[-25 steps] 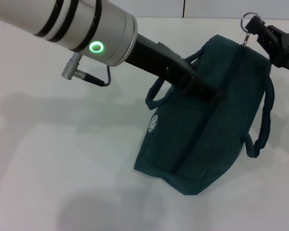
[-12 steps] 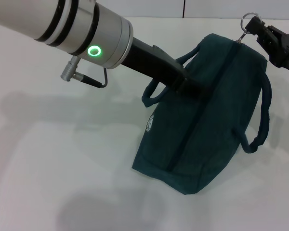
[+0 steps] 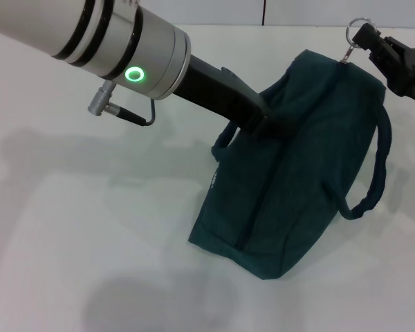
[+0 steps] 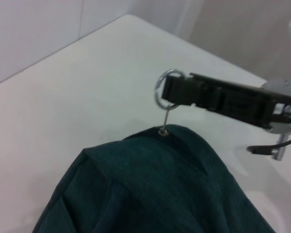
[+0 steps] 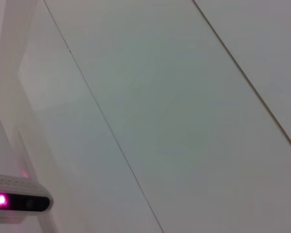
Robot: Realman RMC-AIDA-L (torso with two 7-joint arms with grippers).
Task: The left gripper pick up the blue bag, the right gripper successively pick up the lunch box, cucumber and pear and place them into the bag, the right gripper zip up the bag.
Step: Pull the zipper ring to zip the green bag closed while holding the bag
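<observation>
I log: blue bag (image 3: 290,180) zipped, held up by its zipper ring; L tool (image 3: 268,126) pressed into bag's top fabric, grip state can't tell; R tool (image 3: 368,40) clamped on ring zipper pull (image 3: 357,29) at bag's far end.
</observation>
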